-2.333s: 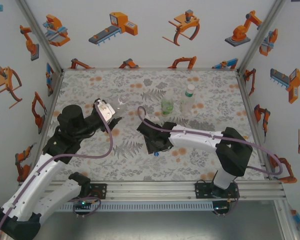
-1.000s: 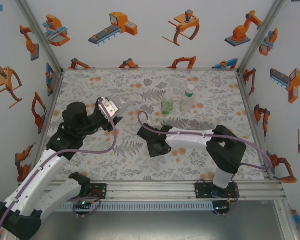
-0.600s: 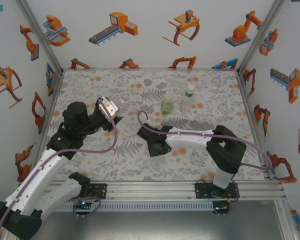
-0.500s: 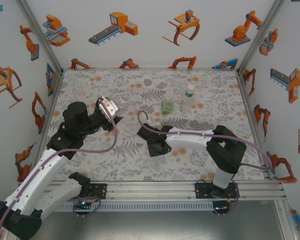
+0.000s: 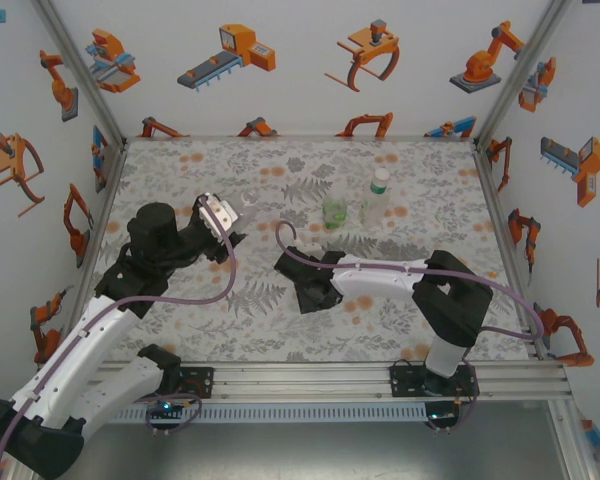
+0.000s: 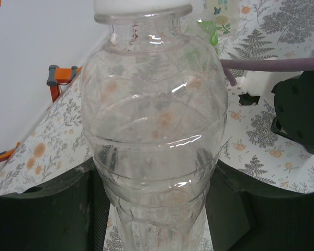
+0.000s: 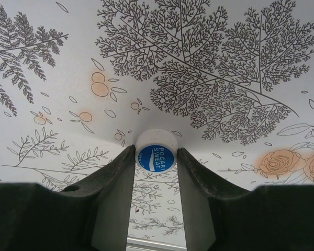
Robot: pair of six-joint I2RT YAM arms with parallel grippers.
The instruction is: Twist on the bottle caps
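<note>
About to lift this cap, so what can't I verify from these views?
Top view: the right gripper hides the blue-topped cap.
Left wrist view: frame edges cut off the clear bottle's base and its white mouth.
Top view: green bottle and labelled bottle are too small to judge necks.

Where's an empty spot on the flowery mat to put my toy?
Bare mat: the far left corner behind the clear bottle, and the right side past the labelled bottle. Crowded: the middle, with the green bottle and the right gripper on the blue cap.
</note>
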